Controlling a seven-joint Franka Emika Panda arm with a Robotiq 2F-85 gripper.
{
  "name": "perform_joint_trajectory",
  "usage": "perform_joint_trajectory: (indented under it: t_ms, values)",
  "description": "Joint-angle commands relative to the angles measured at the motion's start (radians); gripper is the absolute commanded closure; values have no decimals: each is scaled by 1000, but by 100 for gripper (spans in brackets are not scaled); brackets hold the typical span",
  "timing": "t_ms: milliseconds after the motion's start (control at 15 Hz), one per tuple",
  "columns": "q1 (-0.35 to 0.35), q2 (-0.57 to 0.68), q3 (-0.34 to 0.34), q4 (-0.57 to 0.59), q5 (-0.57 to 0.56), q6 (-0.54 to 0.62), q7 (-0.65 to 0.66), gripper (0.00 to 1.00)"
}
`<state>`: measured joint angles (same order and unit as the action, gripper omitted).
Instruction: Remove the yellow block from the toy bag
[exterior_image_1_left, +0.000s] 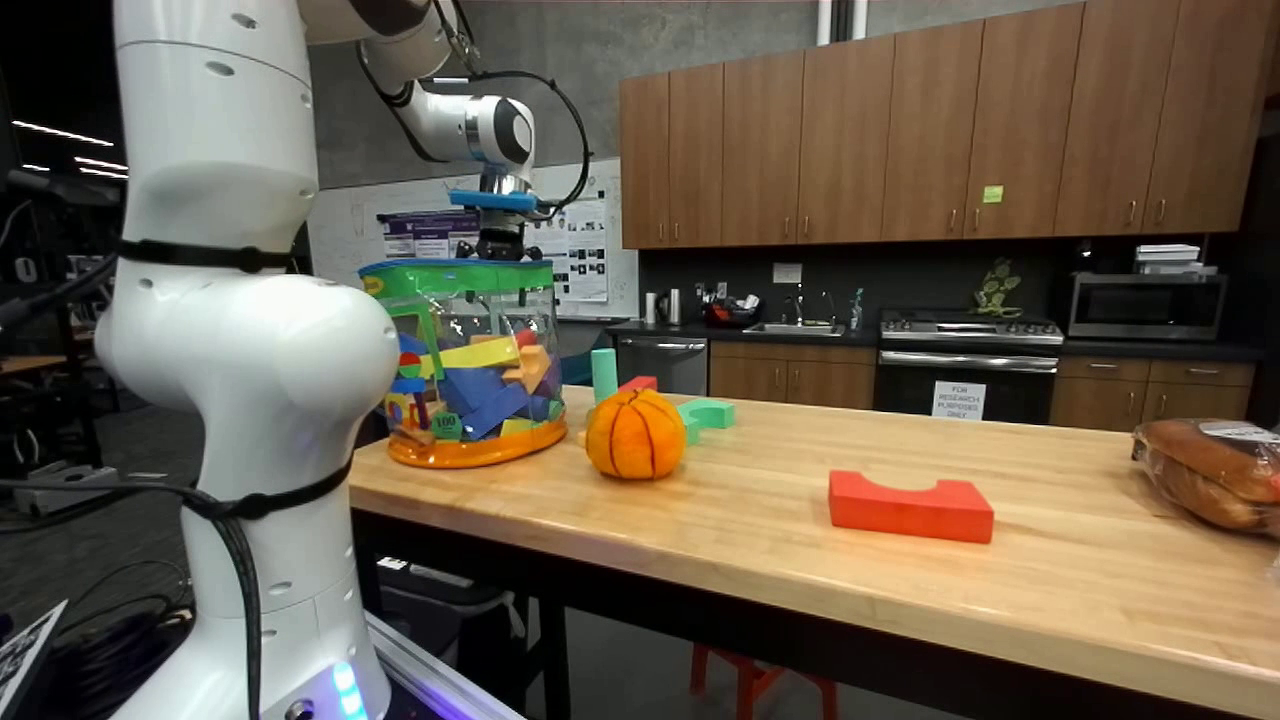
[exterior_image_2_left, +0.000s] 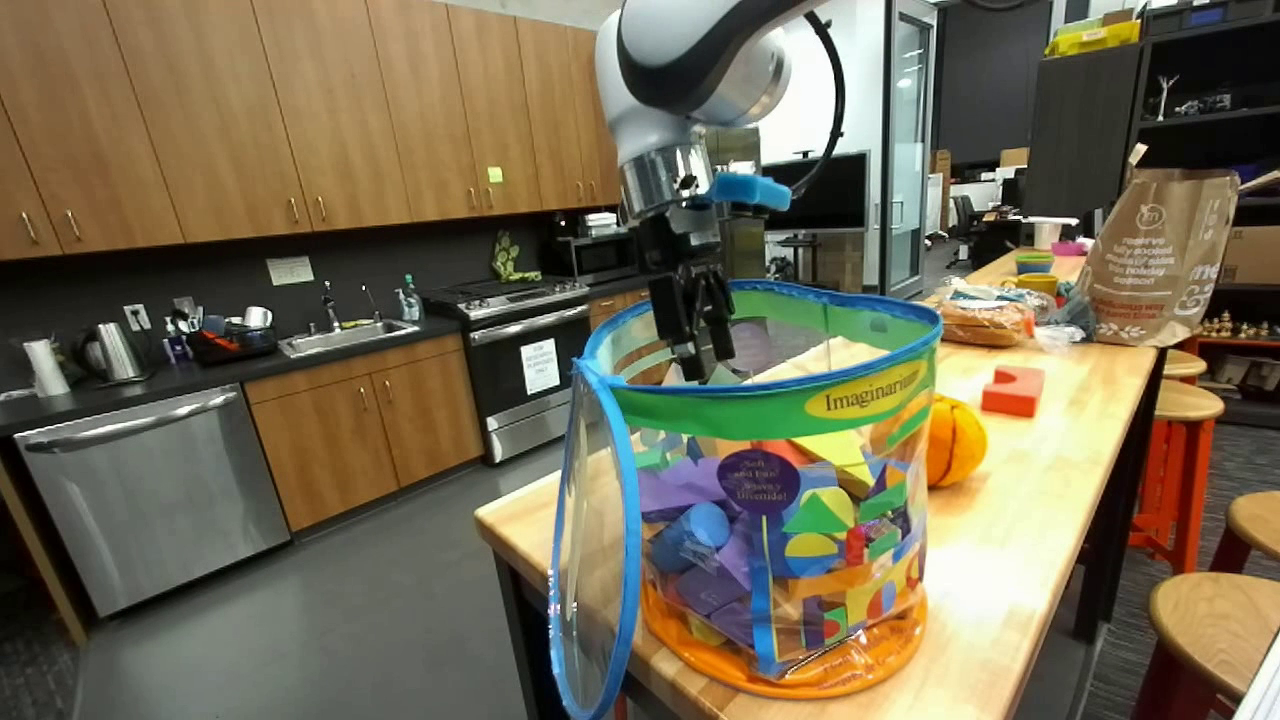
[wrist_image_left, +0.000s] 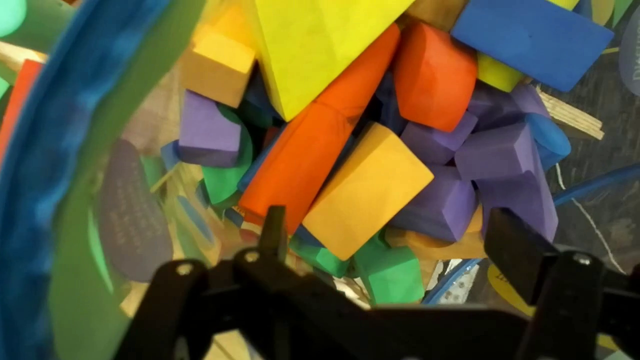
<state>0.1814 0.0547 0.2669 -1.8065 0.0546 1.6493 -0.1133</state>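
The toy bag (exterior_image_1_left: 462, 278) (exterior_image_2_left: 720, 412) is a clear drum with a green rim and orange base, standing on the table with its top open. Inside, a large yellow block (wrist_image_left: 325, 45) lies on the pile at the top of the wrist view. It also shows through the plastic in both exterior views (exterior_image_1_left: 480, 353) (exterior_image_2_left: 842, 452). My gripper (exterior_image_2_left: 706, 362) points down, with its fingers inside the bag's mouth, above the toys. In the wrist view the fingers (wrist_image_left: 390, 217) are wide apart with nothing between them. An orange-yellow block (wrist_image_left: 370, 190) lies below them, beside a long orange-red block (wrist_image_left: 320, 150).
The bag's blue-edged rim (wrist_image_left: 55, 150) runs along the left of the wrist view. Its lid (exterior_image_2_left: 597, 560) hangs open at the side. A toy pumpkin (exterior_image_1_left: 635, 433), green blocks (exterior_image_1_left: 706, 413) and a red block (exterior_image_1_left: 910, 508) are on the table. Bread (exterior_image_1_left: 1210, 470) lies farther along.
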Motion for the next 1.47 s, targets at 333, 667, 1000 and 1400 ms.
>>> perform_joint_trajectory:
  t_ms: [333, 667, 1000, 1400]
  values:
    - [4, 30, -52, -1, 205, 35, 229, 0]
    - [23, 49, -63, -13, 116, 38, 502, 0]
    - [33, 60, -62, -9, 52, -17, 618, 0]
    - [40, 67, -61, -1, 50, -30, 626, 0]
